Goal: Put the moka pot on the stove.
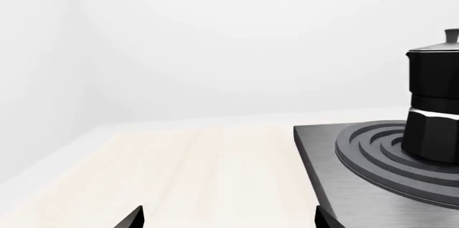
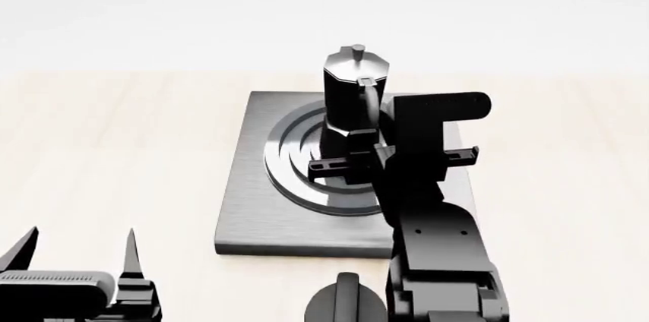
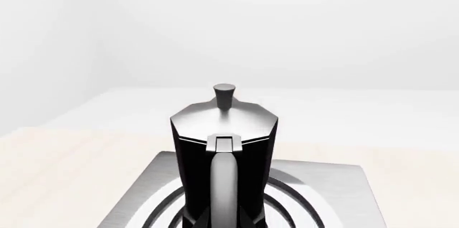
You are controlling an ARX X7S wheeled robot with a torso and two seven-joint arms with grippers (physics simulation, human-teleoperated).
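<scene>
Nearest in the head view, the left end effector [image 2: 79, 250] is seen low over the pale bench [image 2: 112, 155], fingers spread wide, nothing held. A black knob [image 2: 345, 303] is seen at the near edge. Farther out, the right end effector [image 2: 390, 161] is placed at the handle of the pot [image 2: 355, 94], fingers open to either side; contact cannot be told. The pot is seen upright on the ring burner of the stove [image 2: 254, 216], toward its far side.
</scene>
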